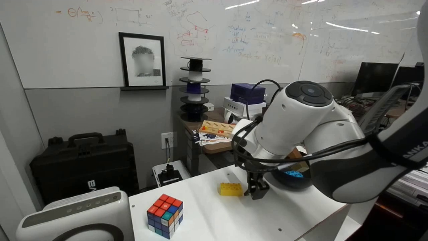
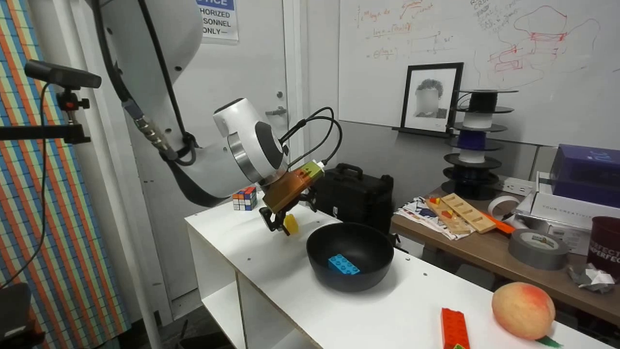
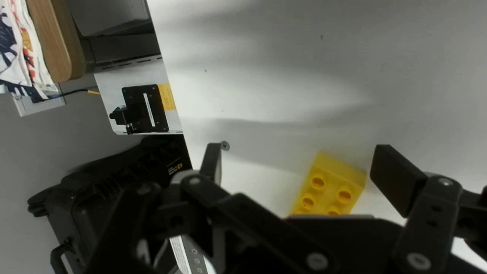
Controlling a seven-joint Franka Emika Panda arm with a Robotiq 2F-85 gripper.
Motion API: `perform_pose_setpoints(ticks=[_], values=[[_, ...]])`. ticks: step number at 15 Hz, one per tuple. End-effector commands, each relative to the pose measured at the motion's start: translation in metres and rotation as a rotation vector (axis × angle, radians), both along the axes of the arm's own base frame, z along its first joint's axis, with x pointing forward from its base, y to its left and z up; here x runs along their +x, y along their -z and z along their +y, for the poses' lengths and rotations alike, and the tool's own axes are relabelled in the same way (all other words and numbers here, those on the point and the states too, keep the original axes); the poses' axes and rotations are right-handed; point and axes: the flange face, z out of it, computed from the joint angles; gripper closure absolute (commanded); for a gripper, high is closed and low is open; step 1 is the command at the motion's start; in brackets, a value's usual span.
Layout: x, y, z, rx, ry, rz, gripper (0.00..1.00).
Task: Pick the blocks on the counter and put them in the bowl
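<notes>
Beyond the black bowl (image 2: pixel 373 252) runs a whiteboard (image 2: pixel 474 53); under the bowl, the white counter (image 2: pixel 404 300); past the bowl, a brown desk (image 2: pixel 489 245) and black case (image 2: pixel 361 196). Near the bowl hangs the gripper (image 3: pixel 300 165), jaws wide apart. In the bowl lies the blue block (image 2: pixel 344 264); to either side, the yellow block (image 1: pixel 231 189) and red block (image 2: pixel 454 329).

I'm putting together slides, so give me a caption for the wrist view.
Open gripper near a yellow block on the white counter, black case beyond the counter's edge.
</notes>
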Motion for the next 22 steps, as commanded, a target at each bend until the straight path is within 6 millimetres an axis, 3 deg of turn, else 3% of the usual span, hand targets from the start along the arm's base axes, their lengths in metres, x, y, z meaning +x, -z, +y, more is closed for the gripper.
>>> perform_pose_setpoints(ticks=[1, 12, 21, 22], values=[[0.016, 0.008, -0.003, 0.041, 0.071, -0.023, 0.0], [0.005, 0.007, 0.022, 0.207, 0.179, 0.147, 0.0], [0.017, 0.017, 0.015, 0.242, 0.3, 0.214, 0.0], [0.019, 0.019, 0.013, 0.252, 0.318, 0.215, 0.1]])
